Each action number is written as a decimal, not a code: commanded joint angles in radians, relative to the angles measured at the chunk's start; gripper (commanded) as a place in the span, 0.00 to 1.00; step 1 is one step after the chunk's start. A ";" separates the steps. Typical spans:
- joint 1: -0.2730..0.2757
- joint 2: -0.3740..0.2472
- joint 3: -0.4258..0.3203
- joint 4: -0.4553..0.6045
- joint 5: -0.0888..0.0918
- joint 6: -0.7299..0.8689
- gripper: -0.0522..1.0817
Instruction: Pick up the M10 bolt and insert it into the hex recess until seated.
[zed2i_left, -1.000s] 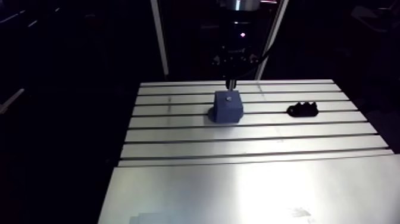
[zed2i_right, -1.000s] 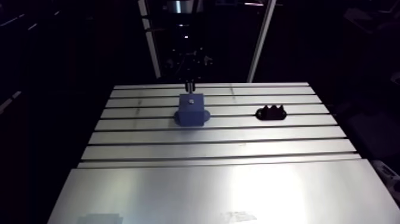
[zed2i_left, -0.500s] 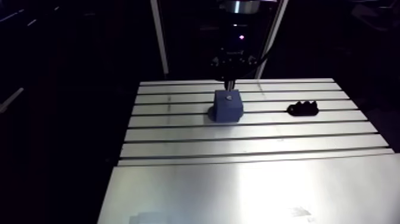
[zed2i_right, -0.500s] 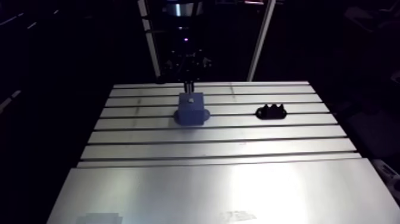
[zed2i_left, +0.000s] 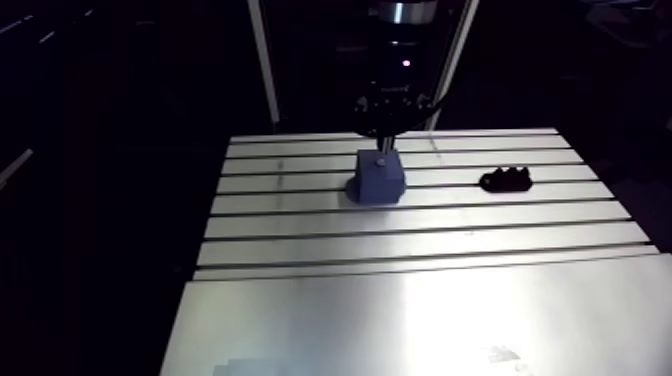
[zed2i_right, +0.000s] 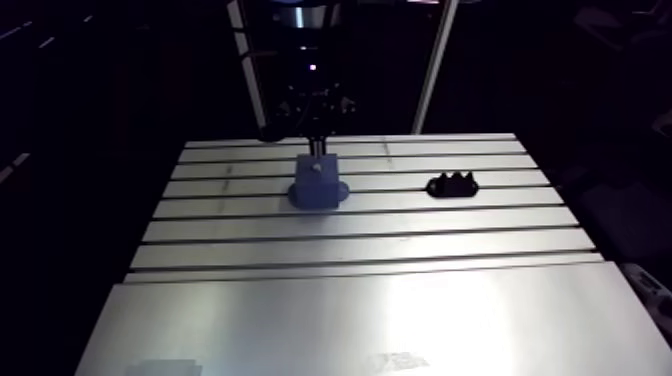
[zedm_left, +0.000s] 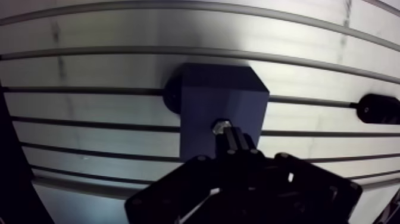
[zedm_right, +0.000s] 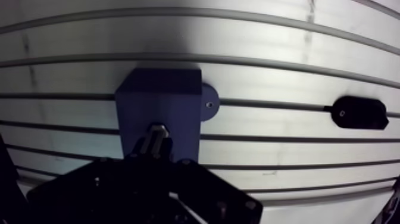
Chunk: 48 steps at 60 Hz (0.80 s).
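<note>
On the slotted aluminium table we see 1 blue block. Our gripper pinches the M10 bolt between 2 nearly closed fingers, the bolt's end at the block's top face. A black holder lies at the block's 3 o'clock, well apart.

1. I am finding no text, label, brand, number or sign that can be read, in the arm view or the wrist view.
2. Between the jaws, ahead of them and beside them, I am making out no legible marking on any surface.
</note>
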 joint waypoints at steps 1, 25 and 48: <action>-0.002 0.003 0.001 0.001 0.003 -0.008 1.00; -0.001 0.005 0.009 -0.001 0.002 -0.008 1.00; 0.000 0.011 0.015 -0.002 0.000 -0.010 1.00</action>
